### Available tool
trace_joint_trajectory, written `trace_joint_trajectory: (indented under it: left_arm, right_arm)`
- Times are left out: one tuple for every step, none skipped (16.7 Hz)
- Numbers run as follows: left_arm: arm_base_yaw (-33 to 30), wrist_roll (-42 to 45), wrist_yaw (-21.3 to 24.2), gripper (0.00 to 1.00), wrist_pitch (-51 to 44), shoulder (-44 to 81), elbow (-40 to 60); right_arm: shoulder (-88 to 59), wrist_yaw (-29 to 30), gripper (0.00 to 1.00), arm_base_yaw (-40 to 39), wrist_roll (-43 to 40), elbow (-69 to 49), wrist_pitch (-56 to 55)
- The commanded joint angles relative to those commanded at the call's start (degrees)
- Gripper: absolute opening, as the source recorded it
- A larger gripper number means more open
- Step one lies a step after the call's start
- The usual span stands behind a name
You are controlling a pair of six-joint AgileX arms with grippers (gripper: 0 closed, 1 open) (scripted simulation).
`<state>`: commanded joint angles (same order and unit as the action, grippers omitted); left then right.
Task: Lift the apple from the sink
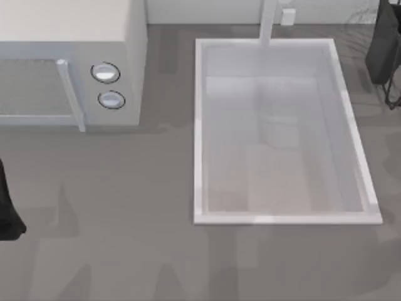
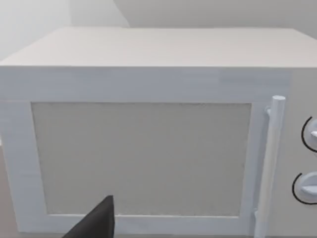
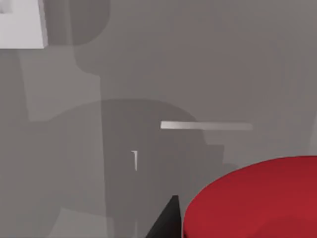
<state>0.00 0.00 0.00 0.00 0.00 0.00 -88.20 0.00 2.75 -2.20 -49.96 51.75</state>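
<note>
With the apple (image 3: 257, 198) hard against my right jaws (image 3: 166, 223) above the desk and the sink (image 1: 200, 125) showing bare, I judge the lift made: I hold steady, unsure whether either jaws clamp; my left arm (image 1: 9, 207) idles by the microwave (image 2: 148, 148).

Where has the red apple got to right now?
The apple shows large and close in the right wrist view, right beside that arm's dark fingertip above the grey counter; the sink basin in the top view holds nothing red.
</note>
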Motion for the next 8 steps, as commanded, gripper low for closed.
trace_joint_trajectory:
  left_arm:
    - [0.00,0.00,0.00,1.00,0.00,0.00,0.00]
    - [0.00,0.00,0.00,1.00,0.00,0.00,0.00]
    - [0.00,0.00,0.00,1.00,0.00,0.00,0.00]
    - [0.00,0.00,0.00,1.00,0.00,0.00,0.00]
    - [0.00,0.00,0.00,1.00,0.00,0.00,0.00]
    - [0.00,0.00,0.00,1.00,0.00,0.00,0.00]
    - [0.00,0.00,0.00,1.00,0.00,0.00,0.00]
    - [0.00,0.00,0.00,1.00,0.00,0.00,0.00]
  right_arm:
    - [0.00,0.00,0.30,0.00,0.00,0.00,0.00]
    - [0.00,0.00,0.38,0.00,0.00,0.00,0.00]
    - [0.00,0.00,0.45,0.00,0.00,0.00,0.00]
    - [0.00,0.00,0.53,0.00,0.00,0.00,0.00]
    - [0.00,0.00,0.60,0.00,0.00,0.00,0.00]
    - [0.00,0.00,0.68,0.00,0.00,0.00,0.00]
    - [0.00,0.00,0.75,0.00,0.00,0.00,0.00]
    - [0.00,0.00,0.83,0.00,0.00,0.00,0.00]
